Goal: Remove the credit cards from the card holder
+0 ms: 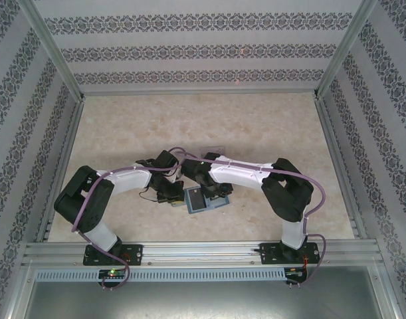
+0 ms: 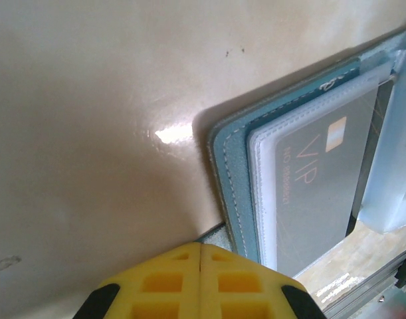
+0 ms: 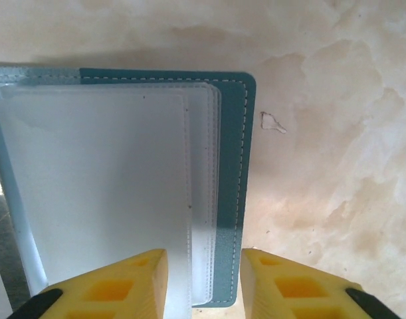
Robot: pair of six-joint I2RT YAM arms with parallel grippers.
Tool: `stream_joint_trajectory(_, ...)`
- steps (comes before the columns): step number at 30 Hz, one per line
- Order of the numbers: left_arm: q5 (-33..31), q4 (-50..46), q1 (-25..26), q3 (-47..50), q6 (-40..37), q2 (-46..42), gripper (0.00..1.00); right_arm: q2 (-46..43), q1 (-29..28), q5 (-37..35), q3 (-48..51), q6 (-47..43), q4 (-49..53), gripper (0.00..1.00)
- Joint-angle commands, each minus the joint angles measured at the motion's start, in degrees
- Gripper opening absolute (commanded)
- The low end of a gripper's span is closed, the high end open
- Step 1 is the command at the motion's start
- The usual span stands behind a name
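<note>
The wallet [image 1: 204,201] is lying open on the table [image 1: 123,133], slightly toward 6 o'clock from its middle. The left gripper [image 2: 201,260] is sitting at its 9 o'clock edge, fingers pressed together. The right gripper [image 3: 204,266] is hovering at 2 o'clock, fingers apart over the clear sleeves [image 3: 103,186] (stitched rim between them). A grey card [image 2: 315,193] is sitting in one sleeve.

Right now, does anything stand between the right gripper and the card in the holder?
Yes: the grey VIP card sits inside a clear sleeve of the card holder, and the right gripper hovers over frosted sleeve pages at the holder's edge, jaws apart. Plastic covers the card's face.
</note>
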State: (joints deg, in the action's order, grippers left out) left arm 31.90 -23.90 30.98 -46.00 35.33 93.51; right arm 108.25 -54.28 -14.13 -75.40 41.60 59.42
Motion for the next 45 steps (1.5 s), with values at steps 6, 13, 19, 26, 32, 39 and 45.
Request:
stream_joint_trajectory(6, -1.41, -3.61, -0.74, 1.32, -0.69, -0.53, 0.00, 2.40, -1.31, 0.66, -1.95, -0.91, -0.34, 0.14)
stream_joint_trajectory(13, -1.40, -3.70, -0.74, 1.26, -0.63, -0.72, 0.00, 1.86, -1.35, 3.05, -1.18, -0.39, -3.44, 0.07)
stream_joint_trajectory(19, -1.47, -3.74, -0.74, 1.42, -0.62, -0.77, 0.00, 0.50, -1.27, 6.10, 0.11, 0.78, -7.04, 0.06)
stream_joint_trajectory(26, -1.54, -3.96, -0.75, 1.47, -0.55, -1.40, 0.00, -0.83, -1.09, 10.26, 1.39, 1.98, -11.63, 0.07)
stream_joint_trajectory(32, -1.50, -4.05, -0.69, 1.66, -0.50, -1.75, 0.00, -2.14, -0.92, 13.51, 2.60, 2.95, -15.51, 0.08)
stream_joint_trajectory(39, -1.37, -3.94, -0.74, 1.62, -0.35, -1.93, 0.00, -2.68, -0.41, 14.63, 2.96, 3.20, -17.57, 0.08)
stream_joint_trajectory(45, -1.47, -4.36, -0.74, 1.58, -0.36, -2.09, 0.00, -2.52, 0.45, 17.59, 4.37, 3.30, -20.50, 0.09)
